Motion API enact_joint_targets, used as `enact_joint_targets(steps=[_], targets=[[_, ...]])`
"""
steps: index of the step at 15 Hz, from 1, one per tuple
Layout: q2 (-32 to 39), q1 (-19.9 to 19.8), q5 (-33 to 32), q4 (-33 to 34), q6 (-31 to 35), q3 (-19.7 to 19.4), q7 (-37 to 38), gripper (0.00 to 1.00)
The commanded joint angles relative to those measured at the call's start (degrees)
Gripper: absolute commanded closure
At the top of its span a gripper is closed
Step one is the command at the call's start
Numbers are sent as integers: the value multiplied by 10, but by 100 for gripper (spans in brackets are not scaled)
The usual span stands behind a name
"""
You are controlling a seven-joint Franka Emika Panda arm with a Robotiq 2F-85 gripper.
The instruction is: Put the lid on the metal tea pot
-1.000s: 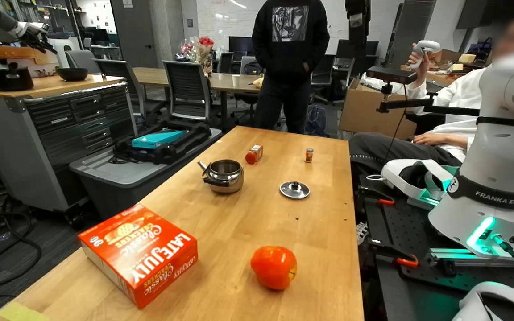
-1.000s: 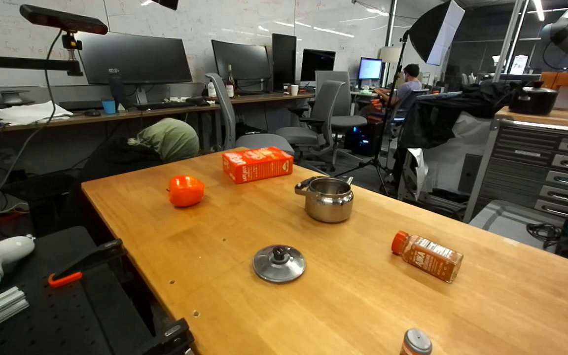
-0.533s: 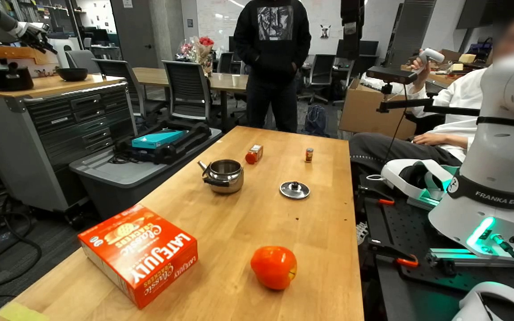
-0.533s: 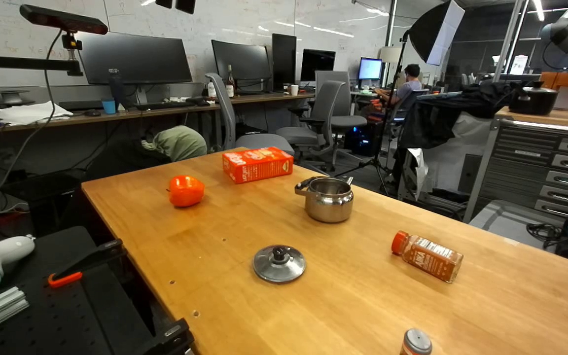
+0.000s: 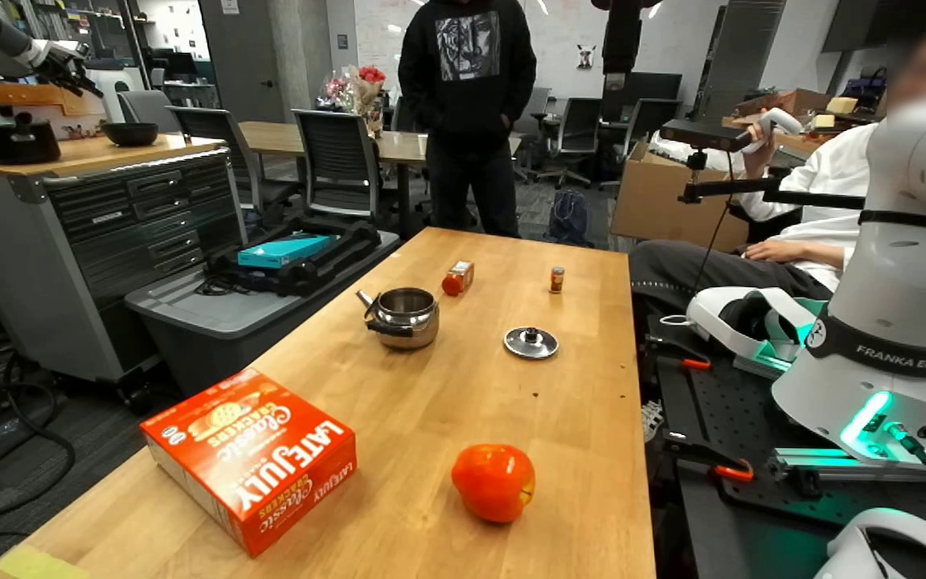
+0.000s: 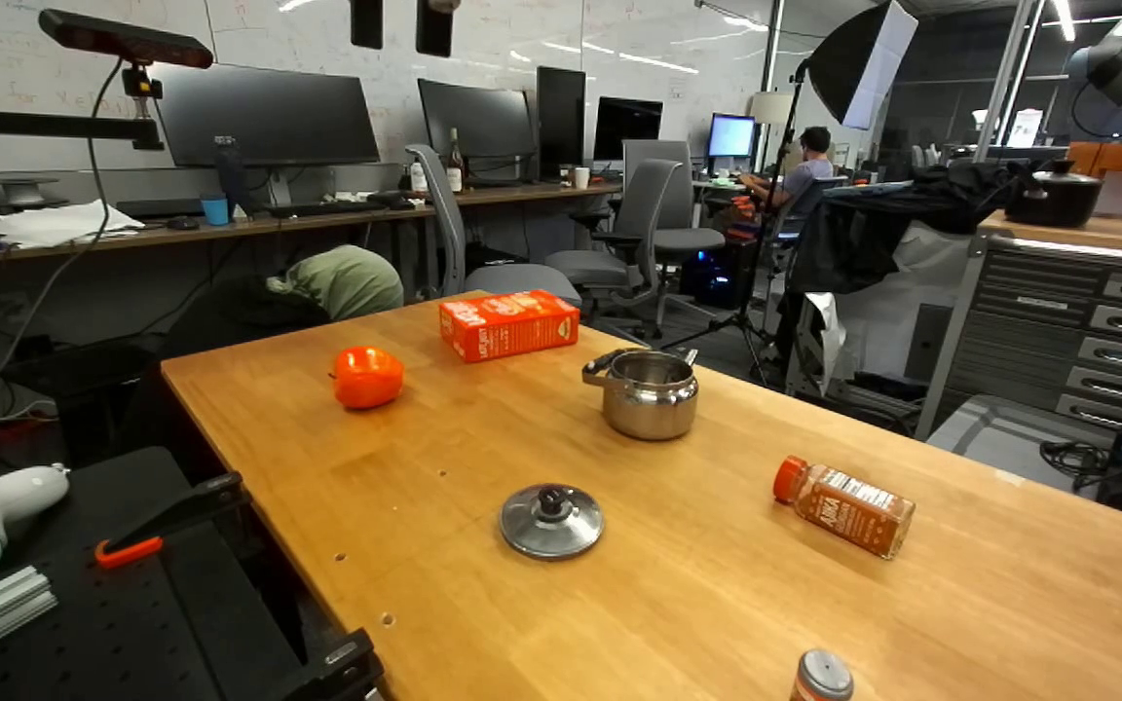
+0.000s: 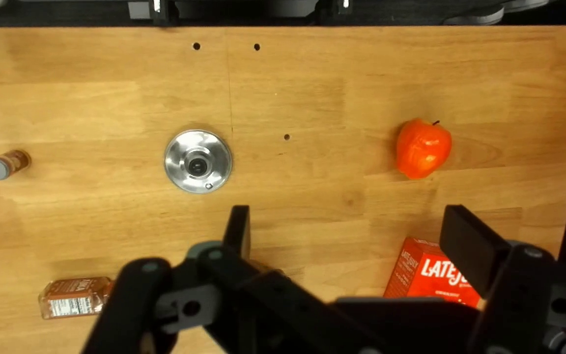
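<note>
Lid (image 6: 551, 531) off: grasp, carry and placement all seem left
It lies on the table (image 6: 697, 594), apart from the uncovered metal tea pot (image 6: 652, 404); the tool (image 7: 348, 223), spread wide, holds nothing

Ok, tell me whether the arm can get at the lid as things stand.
Probably yes: the end effector hangs open above the table, and the lid lies knob up, no other object touching or covering it. It would likely need to move over and down first.

Table (image 6: 542, 633): one each pot (image 6: 651, 407), lid (image 6: 551, 531), fruit (image 6: 368, 378), box (image 6: 510, 327); two jars (image 6: 851, 510) (image 6: 822, 676)
</note>
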Motion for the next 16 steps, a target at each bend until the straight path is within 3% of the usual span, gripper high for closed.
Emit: enact_joint_targets(steps=[1,7,16], targets=[[-25,-4,3,-31,45,-20,-39,0],[-8,-7,4,-66,129,-40,-59,0],[105,-6,15,-113,277,-49,-56,0]])
